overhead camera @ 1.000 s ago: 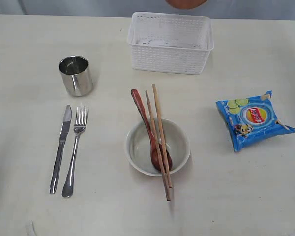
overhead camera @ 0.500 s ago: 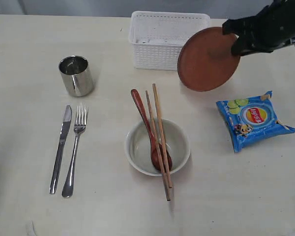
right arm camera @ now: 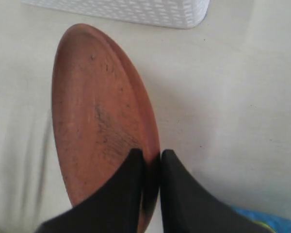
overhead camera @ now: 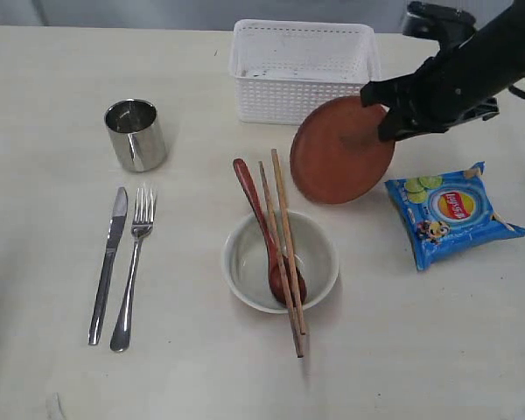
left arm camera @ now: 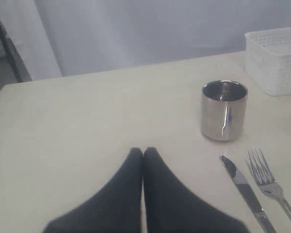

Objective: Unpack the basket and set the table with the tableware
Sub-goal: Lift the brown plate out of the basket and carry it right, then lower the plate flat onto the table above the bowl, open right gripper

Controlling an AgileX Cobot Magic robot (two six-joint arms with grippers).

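My right gripper (overhead camera: 387, 112) (right arm camera: 152, 154) is shut on the rim of the brown round plate (overhead camera: 339, 153) (right arm camera: 99, 121), which hangs tilted above the table (overhead camera: 52, 70) between the white basket (overhead camera: 303, 66) (right arm camera: 136, 9) and the cream bowl (overhead camera: 280, 261). The wooden spoon (overhead camera: 264, 229) and the chopstick pair (overhead camera: 282, 241) lie across the bowl. On the left stand the steel cup (overhead camera: 136, 134) (left arm camera: 224, 110), the knife (overhead camera: 108, 262) (left arm camera: 245, 191) and the fork (overhead camera: 134, 267) (left arm camera: 271, 187). My left gripper (left arm camera: 143, 151) is shut and holds nothing; it hovers over bare table near the cup.
A blue chip packet (overhead camera: 453, 213) lies on the right, close under my right arm. The basket (left arm camera: 276, 60) sits at the back middle. Bare tabletop stretches along the front and the far left.
My right arm came down from above the basket carrying the plate, then moved it down and left, from beside the basket toward the bowl. The left gripper stayed still.
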